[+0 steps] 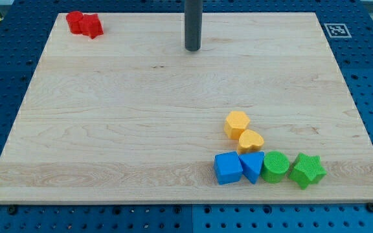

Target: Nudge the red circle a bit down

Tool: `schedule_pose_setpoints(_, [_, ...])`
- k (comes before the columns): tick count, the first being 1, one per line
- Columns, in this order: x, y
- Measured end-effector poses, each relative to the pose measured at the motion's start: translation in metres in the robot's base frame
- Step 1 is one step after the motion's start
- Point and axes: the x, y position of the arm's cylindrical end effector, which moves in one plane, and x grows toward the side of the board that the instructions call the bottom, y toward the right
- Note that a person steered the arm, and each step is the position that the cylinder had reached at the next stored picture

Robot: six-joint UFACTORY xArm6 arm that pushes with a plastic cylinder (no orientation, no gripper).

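The red circle lies at the board's top left corner, touching a red star on its right. My tip rests on the board near the top centre, far to the right of both red blocks and slightly lower than them. It touches no block.
A cluster sits at the lower right: a yellow hexagon, a yellow heart, a blue cube, a blue triangle, a green circle and a green star. The wooden board lies on a blue pegboard.
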Motion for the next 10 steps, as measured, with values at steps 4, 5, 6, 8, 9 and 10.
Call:
schedule_pose_setpoints(4, [-0.02,-0.044])
schedule_pose_setpoints(5, [-0.02,-0.063])
schedule_pose_setpoints(6, [-0.018,-0.081])
schedule_pose_setpoints(8, [-0.026,-0.084])
schedule_pose_setpoints(9, [-0.05,-0.084])
schedule_pose_setpoints(10, [-0.077,-0.087])
